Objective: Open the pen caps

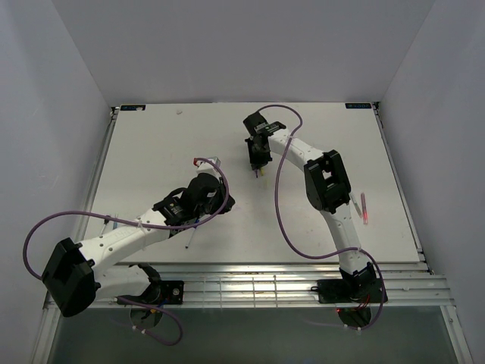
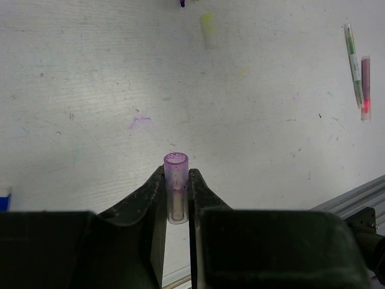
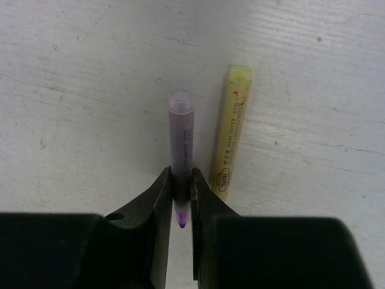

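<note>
White and ink-smudged all across the tabletop [image 1: 151, 152], with room enough to keep the two arms well apart. Towards the far middle, clamped shut in the right hand [image 3: 180, 177], the purple pen [image 3: 181, 126]. Gripped low on the barrel, right by the bare purple tip [image 3: 181, 221], so that the rest juts out free beyond the fingers. Flat on the tabletop just beside it, the yellow pen [image 3: 231, 138], uncapped as far as can be told. Probably left there as one already opened.

Nearer the left base, pinched tight in the left hand [image 2: 176, 176], the purple cap [image 2: 175, 164], open mouth pointing away from the wrist. Not touching the surface but held well above it. Cap in one hand, barrel in the other, nothing joining them, so to be counted as opened for this pen.

Off towards the right edge, the green pen [image 2: 352, 60] and the pink pen [image 2: 365, 87], side by side and well clear of both hands, waiting their turn by the look of it.
</note>
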